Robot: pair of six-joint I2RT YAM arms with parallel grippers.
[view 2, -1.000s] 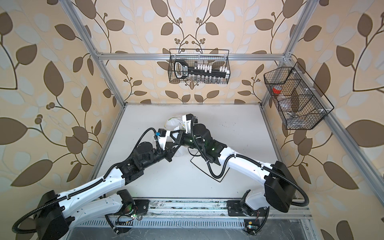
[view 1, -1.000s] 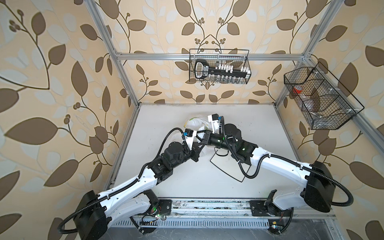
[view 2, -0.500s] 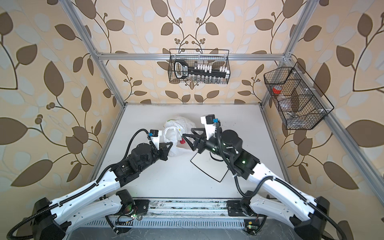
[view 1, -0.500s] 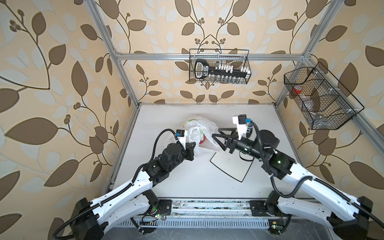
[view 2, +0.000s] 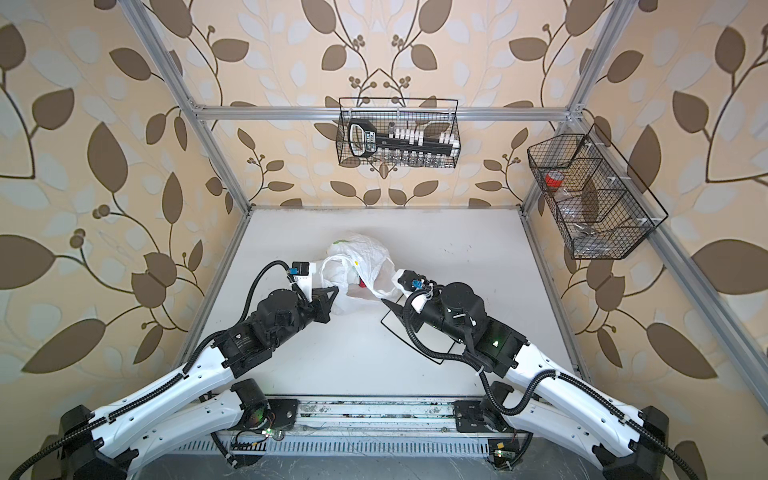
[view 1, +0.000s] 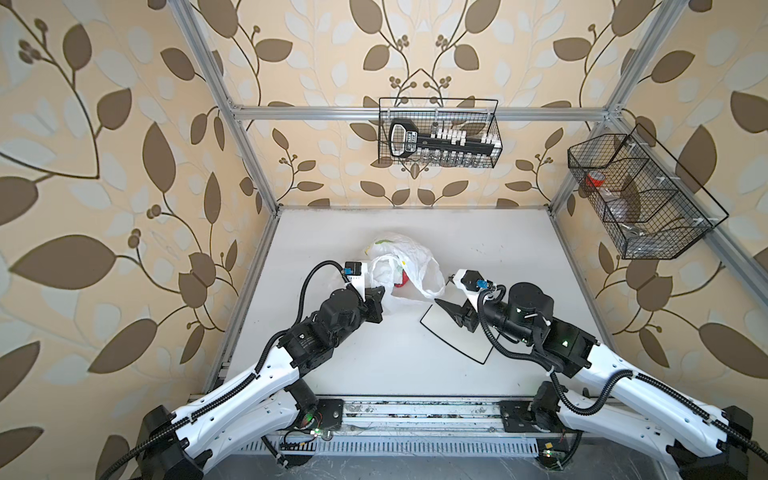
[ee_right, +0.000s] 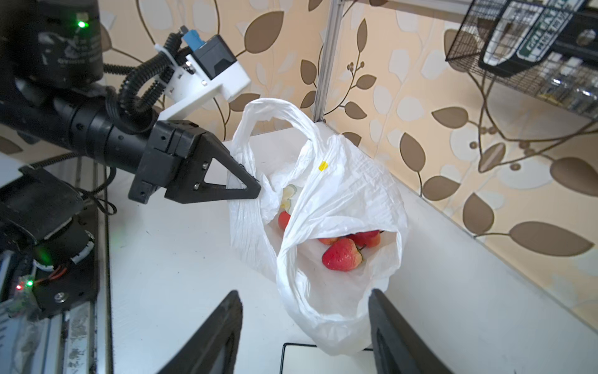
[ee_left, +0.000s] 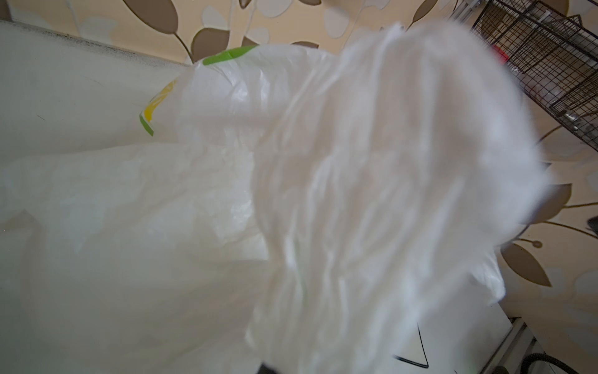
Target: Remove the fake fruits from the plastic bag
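While clamped, left claw seemingly pinches bag

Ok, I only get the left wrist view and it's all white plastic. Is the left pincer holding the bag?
Observer: Yes, the left pincer is shut on the bag at its rim, beside a handle loop.
Operator: Any fruit showing?
Observer: Red strawberries lie inside the open mouth.
Operator: And the right pincer?
Observer: The right pincer is open and empty, facing the bag mouth, with the plate below it.
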